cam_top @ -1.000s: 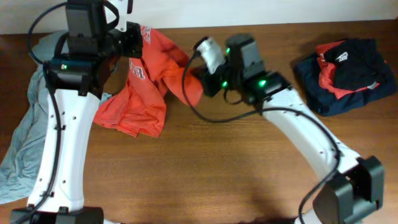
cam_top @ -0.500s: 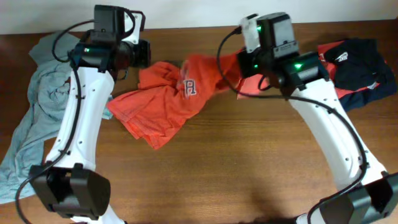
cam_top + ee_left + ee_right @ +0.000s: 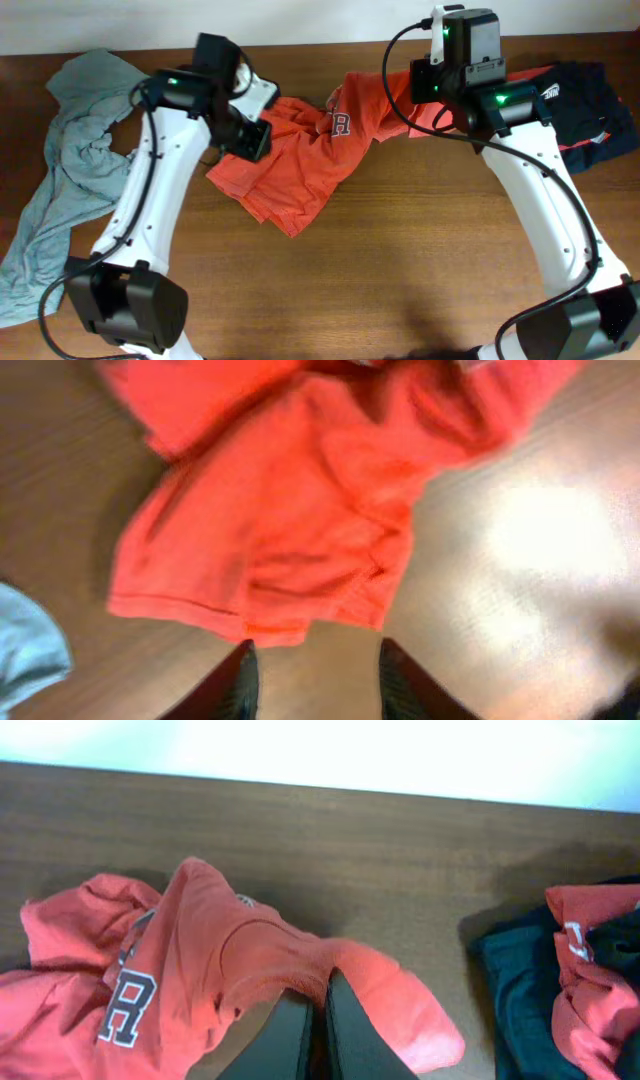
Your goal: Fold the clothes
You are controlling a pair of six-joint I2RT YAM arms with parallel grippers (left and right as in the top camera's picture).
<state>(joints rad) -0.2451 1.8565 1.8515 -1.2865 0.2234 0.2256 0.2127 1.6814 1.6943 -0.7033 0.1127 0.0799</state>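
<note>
The orange-red T-shirt (image 3: 300,170) lies stretched across the back middle of the table, its white-and-navy lettering (image 3: 340,125) facing up. My left gripper (image 3: 315,647) hovers open just short of the shirt's hem (image 3: 270,615), with bare wood between its fingers. In the overhead view it sits over the shirt's left part (image 3: 252,140). My right gripper (image 3: 322,985) is shut on a raised fold of the shirt (image 3: 300,950) near the back edge, and in the overhead view the wrist hides its fingers.
A pale grey-blue shirt (image 3: 70,160) sprawls down the table's left side and shows at the left wrist view's edge (image 3: 25,650). A pile of navy, red and black clothes (image 3: 575,100) sits at the back right, close beside my right gripper (image 3: 585,970).
My left gripper has opened and let go of the shirt, moving forward and to the right. My right gripper has pulled its end further right, and the shirt has slid right.
</note>
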